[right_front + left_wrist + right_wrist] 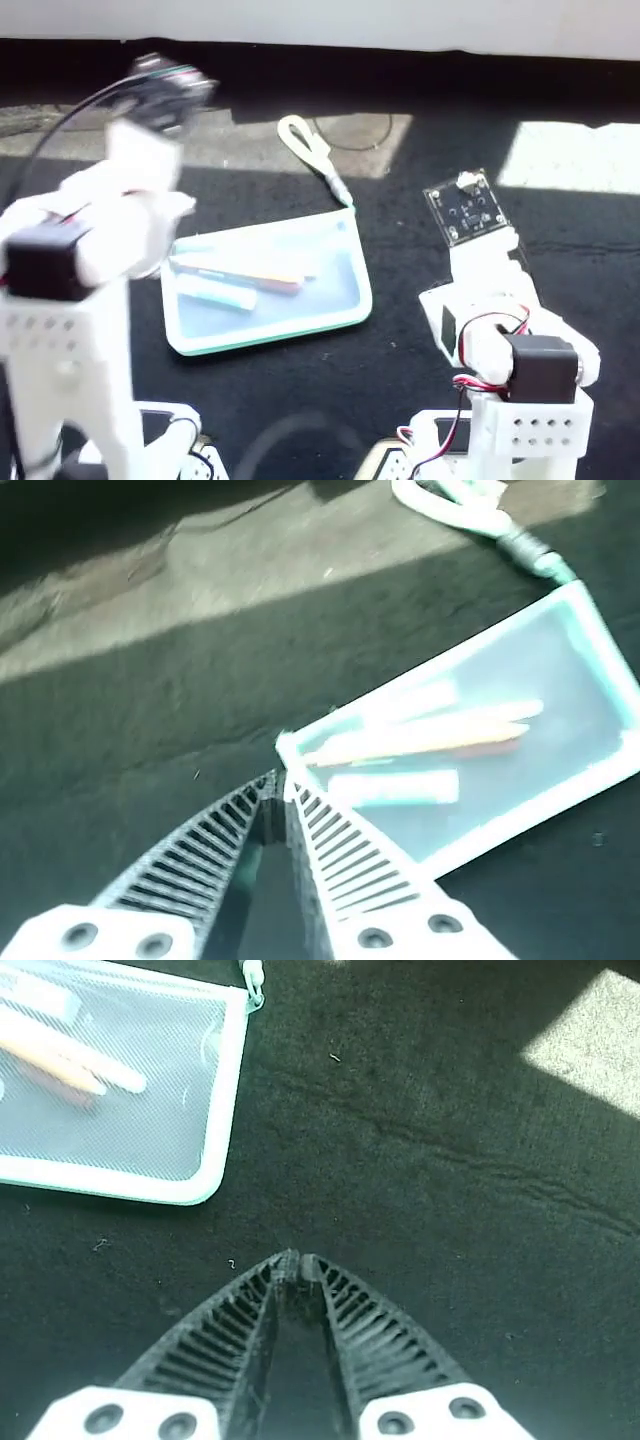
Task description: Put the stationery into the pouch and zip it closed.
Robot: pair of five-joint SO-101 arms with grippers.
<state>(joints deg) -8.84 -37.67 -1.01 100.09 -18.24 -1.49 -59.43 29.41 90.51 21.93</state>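
The clear, mint-edged pouch (330,280) lies flat on the black mat, with its white wrist strap (305,145) trailing toward the back. Inside it show an orange pen (240,272), a white stick (425,700) and a mint eraser-like bar (215,293). My left gripper (275,780) is shut, its tips at the pouch's corner (290,745). To the right of the pouch (190,1130), my right gripper (293,1260) hangs shut over bare mat, holding nothing.
Sunlit patches (570,155) fall across the black mat at the back. A thin cable (360,135) loops behind the strap. Bare mat lies to the right of the pouch and in front of it. Both arm bases (520,420) stand at the near edge.
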